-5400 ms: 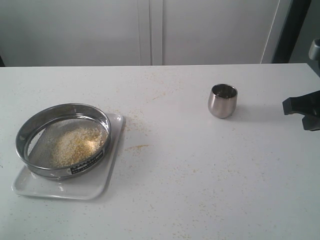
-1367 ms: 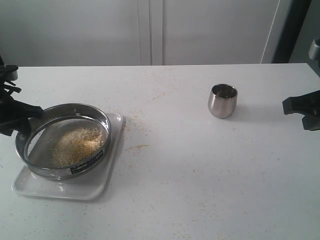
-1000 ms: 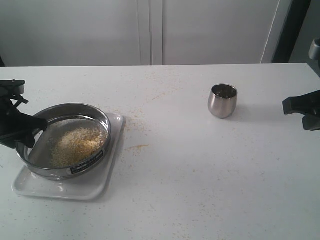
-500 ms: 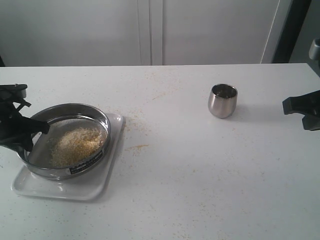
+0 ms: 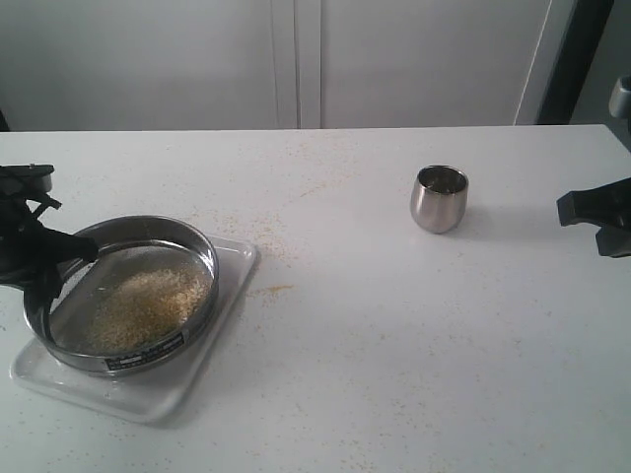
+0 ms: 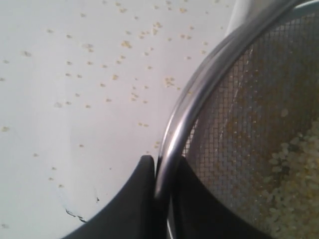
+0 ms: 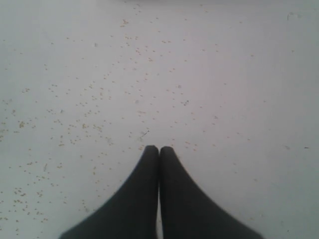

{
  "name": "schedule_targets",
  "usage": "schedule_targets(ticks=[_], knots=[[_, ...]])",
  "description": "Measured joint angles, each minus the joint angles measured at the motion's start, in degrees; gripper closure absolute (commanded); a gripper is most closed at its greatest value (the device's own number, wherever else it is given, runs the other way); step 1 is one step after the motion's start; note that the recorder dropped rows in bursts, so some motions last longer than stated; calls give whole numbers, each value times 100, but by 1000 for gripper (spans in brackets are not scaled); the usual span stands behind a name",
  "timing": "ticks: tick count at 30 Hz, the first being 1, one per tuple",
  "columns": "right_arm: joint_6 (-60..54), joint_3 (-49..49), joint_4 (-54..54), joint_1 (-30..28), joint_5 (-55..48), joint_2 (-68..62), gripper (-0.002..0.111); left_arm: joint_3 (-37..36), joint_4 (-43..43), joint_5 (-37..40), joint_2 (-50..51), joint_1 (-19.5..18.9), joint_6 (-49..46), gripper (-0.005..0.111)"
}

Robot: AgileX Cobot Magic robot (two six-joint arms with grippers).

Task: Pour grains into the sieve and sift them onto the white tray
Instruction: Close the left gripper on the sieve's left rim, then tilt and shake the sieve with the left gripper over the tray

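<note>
Exterior view: one round steel sieve [image 5: 168, 347] sits over one white tray [image 5: 234, 286] on a white table [image 5: 394, 335]. Whether the sieve rests on the tray or is raised off it cannot be told. The sieve hides most of the tray, leaving only a border in view. One heap of grains [image 5: 148, 301], yellow and whitish, lies on the mesh inside the sieve. The label on the sieve's side is too small to read.

One small steel cup [image 5: 439, 198] stands well apart from the sieve, and its inside is too dark to make out. Countless loose specks dot the table around the sieve, with one small yellow patch [image 5: 268, 291] just beside the tray.

Two black grippers show. The left gripper [image 5: 67, 271], partly cut off by the frame edge, is at the sieve's rim. In the left wrist view this gripper [image 6: 163, 169] is clenched on the rim, one finger outside and one over the mesh. The right gripper [image 5: 596, 212], well apart from the sieve beyond the cup, is cut off too. In the right wrist view its [image 7: 159, 152] fingers are pressed together, grasping nothing, above speckled table.
</note>
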State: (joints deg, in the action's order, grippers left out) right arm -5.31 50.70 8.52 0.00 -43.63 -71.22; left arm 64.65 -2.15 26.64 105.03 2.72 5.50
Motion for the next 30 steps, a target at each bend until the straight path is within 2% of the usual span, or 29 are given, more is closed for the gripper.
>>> schedule_targets(ticks=[13, 25, 30], knots=[[0, 0, 0, 0, 0, 0, 108, 0, 24, -38, -511, 0, -41, 107], [0, 0, 0, 0, 0, 0, 108, -12, 24, 195, -577, -12, -550, 107], [0, 0, 0, 0, 0, 0, 108, -12, -205, 219, -516, -117, 44, 107]])
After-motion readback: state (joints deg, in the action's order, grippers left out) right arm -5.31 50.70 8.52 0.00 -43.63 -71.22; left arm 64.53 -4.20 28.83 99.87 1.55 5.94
